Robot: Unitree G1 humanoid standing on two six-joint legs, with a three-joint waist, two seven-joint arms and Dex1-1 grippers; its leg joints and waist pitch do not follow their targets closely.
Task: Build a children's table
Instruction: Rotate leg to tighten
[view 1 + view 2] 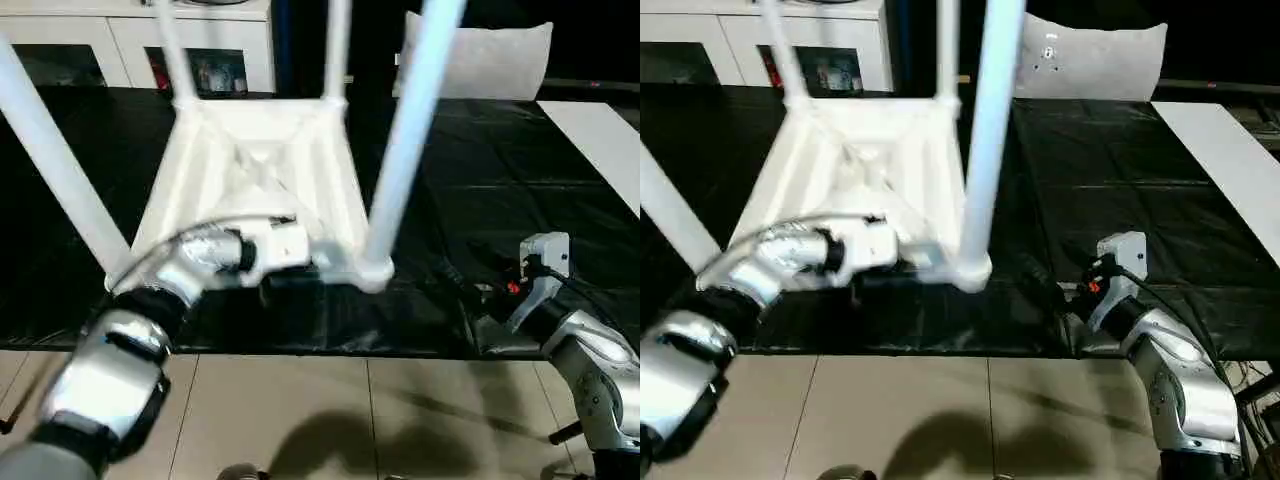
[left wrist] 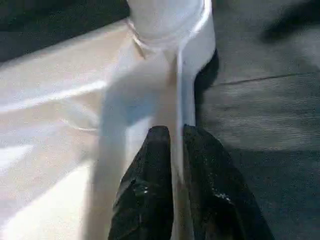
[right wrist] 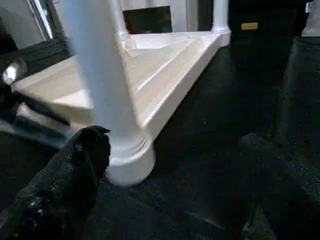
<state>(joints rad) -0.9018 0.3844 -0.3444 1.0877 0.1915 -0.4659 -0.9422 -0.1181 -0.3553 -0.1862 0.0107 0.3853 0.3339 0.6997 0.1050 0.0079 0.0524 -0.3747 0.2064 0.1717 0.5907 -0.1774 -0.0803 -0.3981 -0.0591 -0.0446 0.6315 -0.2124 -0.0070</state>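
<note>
1. Currently upside down on black mat [image 1: 480,180]: table [image 1: 262,170], four legs up.
2. Left gripper [image 2: 176,145] pinching thin rim by near leg [image 1: 405,140]; right gripper [image 3: 170,170] wide apart, empty.
3. Probably light, stiff, slick plastic; best gripped at rim or leg base.

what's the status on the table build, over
Left end effector pinching tabletop rim. Right end effector open beside near leg. Legs up, nothing blocking.

Bright overhead light; my shadow falls on the floor tiles [image 1: 330,430]. Glare washes out the tabletop [image 1: 260,170]. Left wrist pic v. blurry, legs [image 1: 410,130] motion-smeared.
</note>
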